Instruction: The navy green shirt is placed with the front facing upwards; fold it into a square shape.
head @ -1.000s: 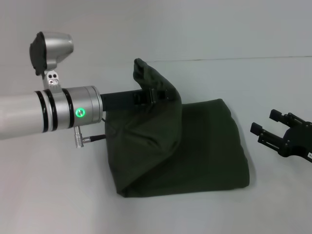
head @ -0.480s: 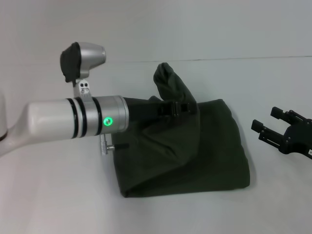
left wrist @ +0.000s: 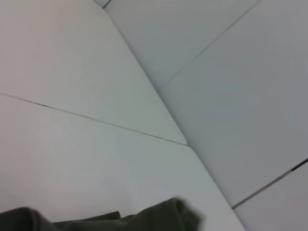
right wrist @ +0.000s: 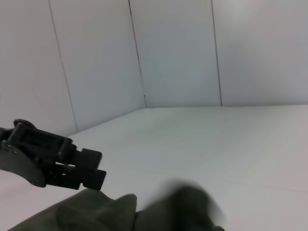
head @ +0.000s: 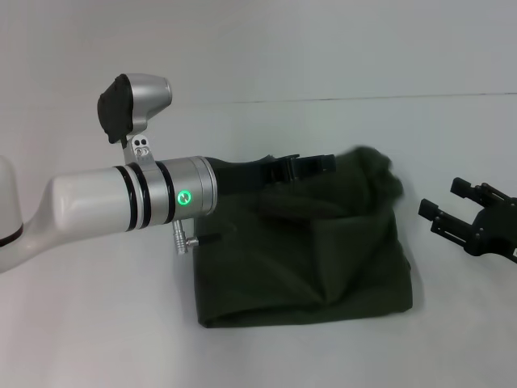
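The navy green shirt (head: 323, 259) lies folded on the white table, its letters and collar hidden. Its top layer is draped over to the right, and a blurred flap (head: 373, 171) is in motion at the far right corner. My left gripper (head: 323, 164) reaches in from the left just above the shirt's far edge. In the right wrist view the left gripper (right wrist: 96, 166) has its fingers slightly apart with nothing between them, and cloth (right wrist: 96, 211) lies just below. Shirt cloth also shows in the left wrist view (left wrist: 159, 219). My right gripper (head: 446, 200) is open and empty, right of the shirt.
The white table (head: 97, 323) stretches all round the shirt. Pale wall panels (right wrist: 178, 53) stand behind it. The left arm's silver wrist (head: 161, 198) with a green light hangs over the shirt's left part.
The left gripper has carried the raised flap of the shirt from the left to the right. The flap has dropped from the gripper and falls onto the right side. The right gripper has stayed put.
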Available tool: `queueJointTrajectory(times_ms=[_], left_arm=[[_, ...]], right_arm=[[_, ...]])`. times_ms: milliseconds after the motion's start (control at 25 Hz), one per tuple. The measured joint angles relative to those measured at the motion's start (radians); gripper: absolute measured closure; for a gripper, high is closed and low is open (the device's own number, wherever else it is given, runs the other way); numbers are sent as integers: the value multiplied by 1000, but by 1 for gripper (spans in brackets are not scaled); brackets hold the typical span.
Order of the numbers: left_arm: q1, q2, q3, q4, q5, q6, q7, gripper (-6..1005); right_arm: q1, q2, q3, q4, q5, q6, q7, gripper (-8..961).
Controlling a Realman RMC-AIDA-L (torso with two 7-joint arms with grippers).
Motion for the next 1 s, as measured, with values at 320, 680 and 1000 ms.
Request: queueJointTrajectory(times_ms=[320,680,1000], left_arm=[[38,7,-15,43,-45,64,13,421],[97,7,-41,84,-46,69,56,127],[112,7,-88,82,-47,79,77,86]], right_arm=[[-11,-1,25,-55,0,-18,42,192],[9,1,-63,-108,-10,-117,75,195],[35,8,-234,-116,-10,-148,78,198]])
